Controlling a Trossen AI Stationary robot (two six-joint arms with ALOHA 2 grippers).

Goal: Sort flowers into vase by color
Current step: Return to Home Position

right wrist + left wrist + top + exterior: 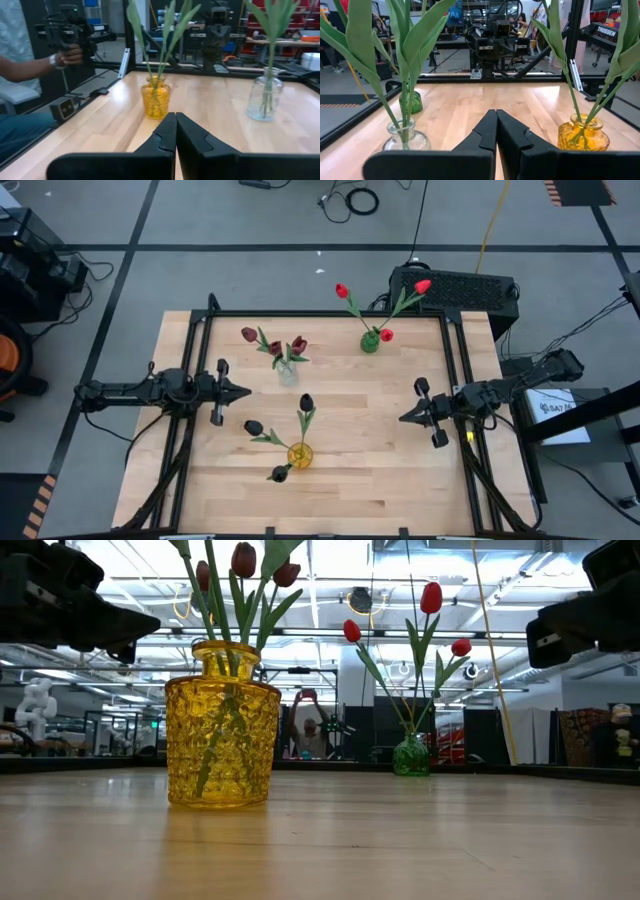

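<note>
Closest to the left wrist lens, the left hand [496,114] is showing its two dark fingers pressed together with nothing between them; seen from above, it is hovering at the left edge of the table [350,470], pointing inward. The right hand [402,418] is hovering at the right edge, likewise closed tight and empty. Between them the flowers [386,335] are standing sorted — three near-black tulips [306,402] in the yellow vase [299,453] low in the high view, three maroon tulips [275,348] in the clear vase [287,372], three red tulips [342,290] in the green vase [370,342] at the far edge. No stem is lying loose on the table, so the sorting is judged complete and only the retreat to rest is outstanding. To do that well, each arm should be drawing straight back along its own side, level and closed, well apart from the leaning leaves — a brushed stem could tip the clear vase. As to writing, "TROSSEN" is showing in white on a dark piece of equipment [619,31] in the left wrist view; a white label [553,406] beside the right arm is too small to read.
</note>
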